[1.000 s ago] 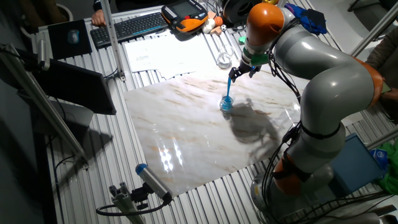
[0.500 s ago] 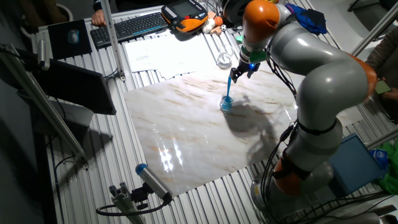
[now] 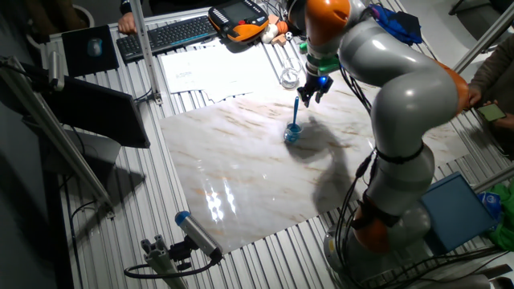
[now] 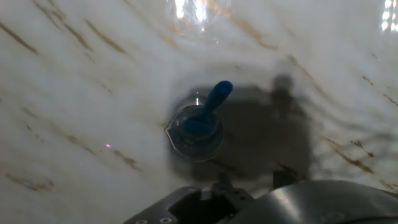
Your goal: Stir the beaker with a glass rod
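Note:
The beaker [image 3: 292, 134] is a tiny blue-tinted glass cup standing on the white marble slab [image 3: 241, 168]. The glass rod [image 3: 295, 114] is a thin light blue stick that stands in the beaker, leaning slightly. In the hand view the beaker [image 4: 196, 132] is seen from above, and the rod [image 4: 212, 102] leans up and right with its rounded top free. My gripper [image 3: 309, 95] hangs just above and to the right of the rod's top. Its fingers look spread and hold nothing. The fingertips show at the bottom of the hand view.
An untinted clear glass vessel [image 3: 289, 78] lies behind the slab, near papers [image 3: 205, 68]. A keyboard [image 3: 173, 32] and an orange pendant [image 3: 238, 20] are at the back. A blue-tipped cylinder [image 3: 197, 233] lies at the slab's front left. A blue box [image 3: 458, 210] stands at the right.
My arm has shifted its pose but the gripper has stayed in about the same place. The rod, earlier tilted toward the fingers, now stands more upright in the beaker, apart from them.

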You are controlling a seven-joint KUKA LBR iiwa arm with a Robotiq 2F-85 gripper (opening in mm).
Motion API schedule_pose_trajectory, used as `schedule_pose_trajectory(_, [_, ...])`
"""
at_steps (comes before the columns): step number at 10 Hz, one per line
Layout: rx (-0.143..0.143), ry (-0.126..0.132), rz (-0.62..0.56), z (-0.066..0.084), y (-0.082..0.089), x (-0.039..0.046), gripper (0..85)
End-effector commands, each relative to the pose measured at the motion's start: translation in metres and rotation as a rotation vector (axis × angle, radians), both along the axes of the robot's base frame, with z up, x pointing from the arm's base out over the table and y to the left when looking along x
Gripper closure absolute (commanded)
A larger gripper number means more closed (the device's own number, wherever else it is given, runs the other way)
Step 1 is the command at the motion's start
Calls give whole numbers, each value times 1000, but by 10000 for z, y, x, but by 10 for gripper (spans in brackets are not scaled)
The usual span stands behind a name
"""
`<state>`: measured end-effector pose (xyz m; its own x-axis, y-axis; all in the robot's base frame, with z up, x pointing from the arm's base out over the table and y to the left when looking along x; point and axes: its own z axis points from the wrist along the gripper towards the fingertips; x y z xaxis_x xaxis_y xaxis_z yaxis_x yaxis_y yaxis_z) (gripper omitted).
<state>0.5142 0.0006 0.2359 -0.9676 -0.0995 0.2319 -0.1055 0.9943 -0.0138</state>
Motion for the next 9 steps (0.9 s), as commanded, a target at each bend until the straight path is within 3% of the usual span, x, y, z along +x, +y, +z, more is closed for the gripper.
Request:
schedule_pose_trajectory(1, [-1,-2,-5,-1,0,0,850])
schedule_pose_trajectory(9, [12,-6,17,-2,0,-2,850])
